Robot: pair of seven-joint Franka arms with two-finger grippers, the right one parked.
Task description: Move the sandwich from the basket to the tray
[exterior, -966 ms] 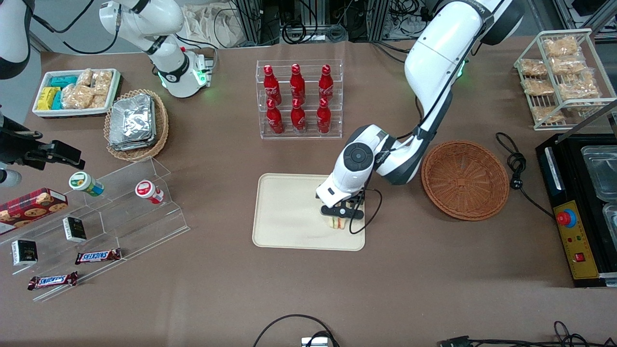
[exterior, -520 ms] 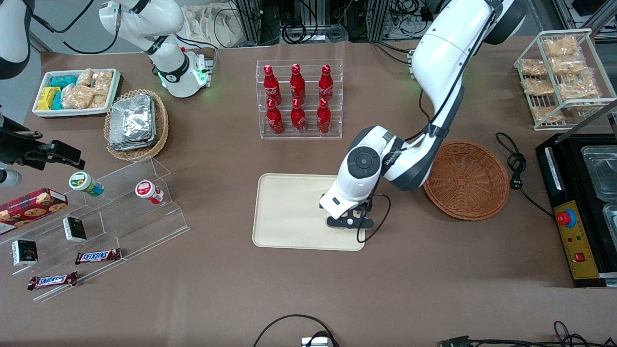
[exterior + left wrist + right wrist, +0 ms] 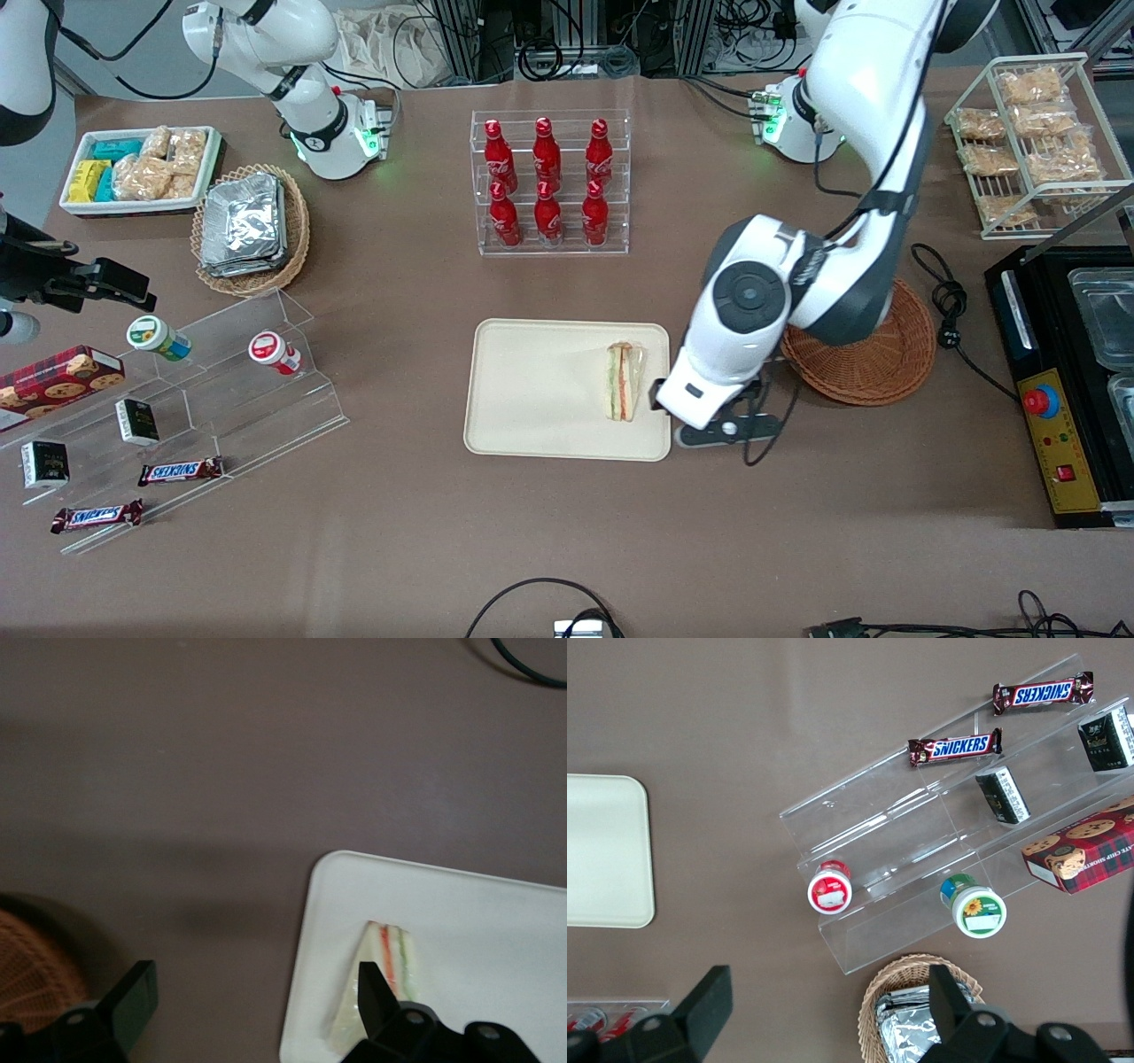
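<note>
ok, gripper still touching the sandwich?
Apart. Front view: the gripper hangs off the tray, bare tray between it and the sandwich; fingers open.

Matt smooth tray (image 3: 532, 390), woven wicker basket (image 3: 886, 363), black hand (image 3: 257, 1014).

Seen from high above, facing the robots, the whole bench (image 3: 567, 532). From the working arm's wrist, close and straight down past the gripper (image 3: 252, 1010), jaws spread: tray (image 3: 461, 904), sandwich (image 3: 383, 979) and basket (image 3: 35, 966), all shared with the front view. From the parked wrist, downward too, sharing one tray end.
</note>
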